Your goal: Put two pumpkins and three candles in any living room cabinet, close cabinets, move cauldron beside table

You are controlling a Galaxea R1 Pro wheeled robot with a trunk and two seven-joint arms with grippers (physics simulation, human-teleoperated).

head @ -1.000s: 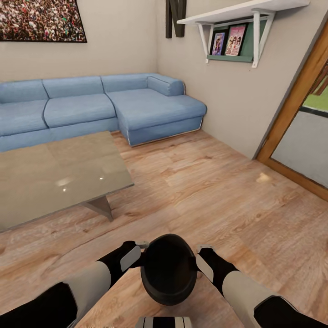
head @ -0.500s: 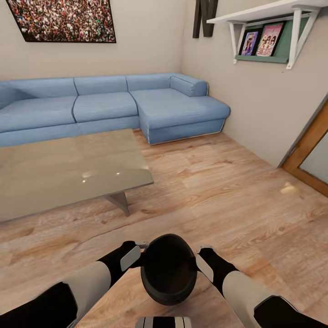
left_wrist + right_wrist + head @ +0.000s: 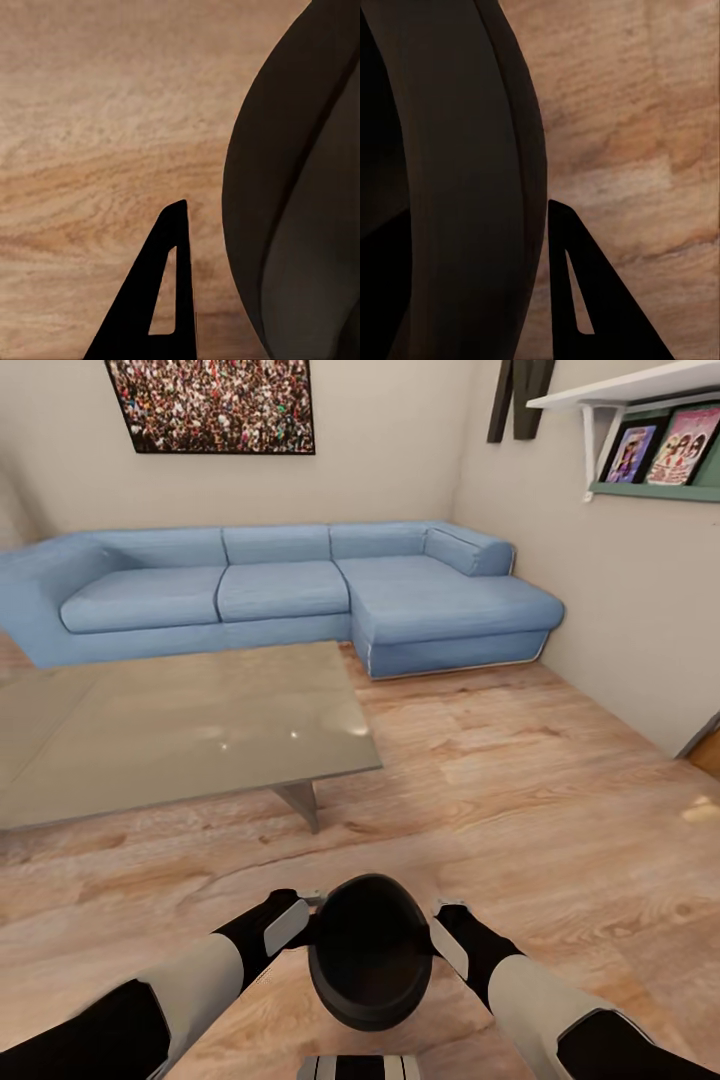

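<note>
A black round cauldron (image 3: 370,950) hangs low in front of me over the wooden floor, held between both arms. My left gripper (image 3: 312,916) is shut on its left rim and my right gripper (image 3: 436,922) on its right rim. In the left wrist view the cauldron's dark wall (image 3: 300,195) curves past one black finger (image 3: 169,292) outside it. The right wrist view shows that wall (image 3: 457,172) beside a finger (image 3: 577,300); each gripper's other finger is hidden. The low grey table (image 3: 150,740) stands ahead to the left, apart from the cauldron. Pumpkins, candles and cabinet are out of view.
A blue corner sofa (image 3: 280,585) runs along the back wall behind the table. A crowd picture (image 3: 210,405) hangs above it. A white shelf (image 3: 640,400) with framed photos is on the right wall. Open wooden floor (image 3: 520,790) lies ahead and to the right.
The camera has turned left, so sofa, table and shelf have slid to the right in the picture. The cauldron and both grippers keep the same place in front of me.
</note>
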